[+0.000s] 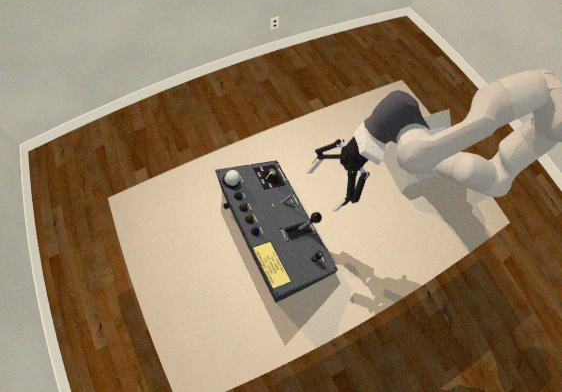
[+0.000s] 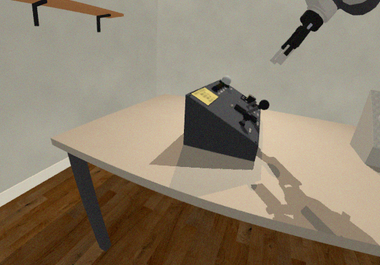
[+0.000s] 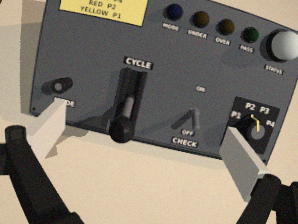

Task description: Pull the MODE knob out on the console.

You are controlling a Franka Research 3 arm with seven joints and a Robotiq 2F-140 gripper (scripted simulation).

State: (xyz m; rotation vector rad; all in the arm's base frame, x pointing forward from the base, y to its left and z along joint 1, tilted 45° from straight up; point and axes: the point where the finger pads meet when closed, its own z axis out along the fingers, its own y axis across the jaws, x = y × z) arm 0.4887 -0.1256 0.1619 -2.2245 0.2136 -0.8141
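Observation:
The dark grey console (image 1: 299, 256) (image 2: 216, 132) (image 3: 95, 45) stands on the table with its sloped panel toward the arm. The MODE knob (image 1: 318, 256) (image 3: 59, 86) is a small black round knob at the panel's lower corner; how far it stands out is hard to tell. My gripper (image 1: 324, 189) (image 2: 277, 61) (image 3: 146, 128) is wide open and empty, above and in front of the panel, touching nothing. In the wrist view its left finger overlaps part of the MODE label, just below the knob, and its right finger overlaps the edge of the program dial's plate.
The CYCLE lever (image 1: 316, 217) (image 2: 264, 104) (image 3: 121, 129) with its black ball juts out beside the MODE knob. The CHECK switch (image 3: 195, 119) and program dial (image 1: 271, 176) (image 3: 257, 131) are farther along. Several coloured lamps and a white STATUS dome (image 1: 231, 178) (image 3: 285, 45) line the upper edge.

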